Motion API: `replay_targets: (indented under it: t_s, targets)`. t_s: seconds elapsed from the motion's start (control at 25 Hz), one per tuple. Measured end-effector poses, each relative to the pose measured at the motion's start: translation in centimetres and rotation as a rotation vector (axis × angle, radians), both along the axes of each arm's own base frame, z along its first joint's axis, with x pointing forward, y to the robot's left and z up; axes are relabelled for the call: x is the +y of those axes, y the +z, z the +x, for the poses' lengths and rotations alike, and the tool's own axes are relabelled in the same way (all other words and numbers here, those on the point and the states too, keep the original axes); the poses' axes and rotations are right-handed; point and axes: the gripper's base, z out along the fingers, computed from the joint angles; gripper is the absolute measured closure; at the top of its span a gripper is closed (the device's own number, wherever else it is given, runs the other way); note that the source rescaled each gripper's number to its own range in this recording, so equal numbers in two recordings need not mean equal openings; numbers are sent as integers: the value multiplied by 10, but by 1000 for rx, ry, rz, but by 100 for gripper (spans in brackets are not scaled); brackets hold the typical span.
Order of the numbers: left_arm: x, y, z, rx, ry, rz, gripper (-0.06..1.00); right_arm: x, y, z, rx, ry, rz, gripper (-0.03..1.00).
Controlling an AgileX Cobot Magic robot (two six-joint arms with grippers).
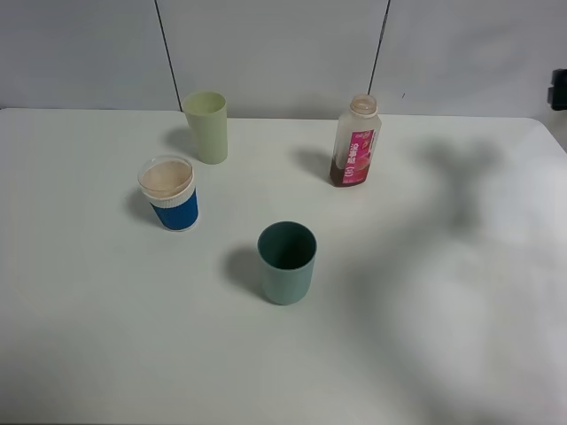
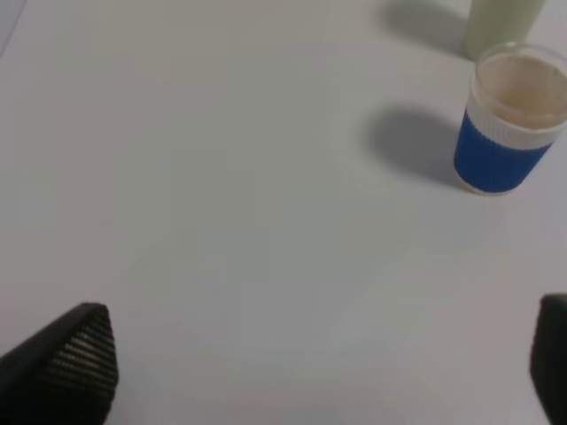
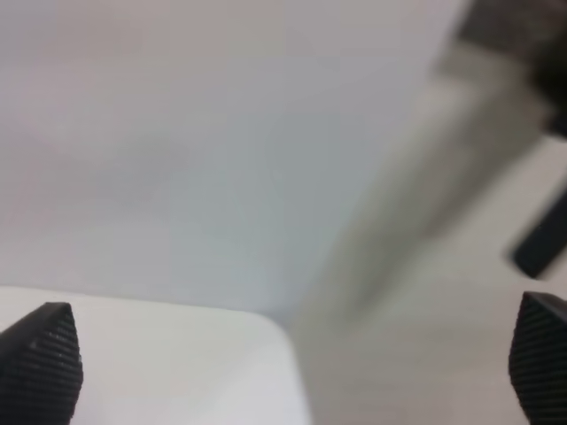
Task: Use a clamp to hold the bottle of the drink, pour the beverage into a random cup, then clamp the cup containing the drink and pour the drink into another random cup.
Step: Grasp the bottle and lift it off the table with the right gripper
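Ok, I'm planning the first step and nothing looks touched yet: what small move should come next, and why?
Probably bring the right tool over toward the bottle. The bottle stands upright, uncapped, right of centre on the table, with brown beverage low inside, and nothing grips it. The tool's jaws stand wide open, but its camera shows only a blurred table edge, not the bottle.

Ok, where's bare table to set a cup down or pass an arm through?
Widest bare stretch: the table right of the bottle and teal cup. The near strip in front of the teal cup is bare too, and the left side beyond the blue cup. Tightest: the gap between blue cup and pale green cup.
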Motion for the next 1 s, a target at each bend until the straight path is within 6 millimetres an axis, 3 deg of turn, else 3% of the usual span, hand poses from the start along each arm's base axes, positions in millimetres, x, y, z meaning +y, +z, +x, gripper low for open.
replay_targets:
  t_s: [0.4, 0.56, 1.0]
  targets:
    - [0, 0, 0, 0, 0, 0, 17, 51, -33, 65, 119, 202, 6, 5]
    - [0, 0, 0, 0, 0, 0, 17, 71, -42, 80, 169, 275, 33, 5]
    - [0, 0, 0, 0, 0, 0, 17, 81, -52, 81, 302, 336, 84, 6]
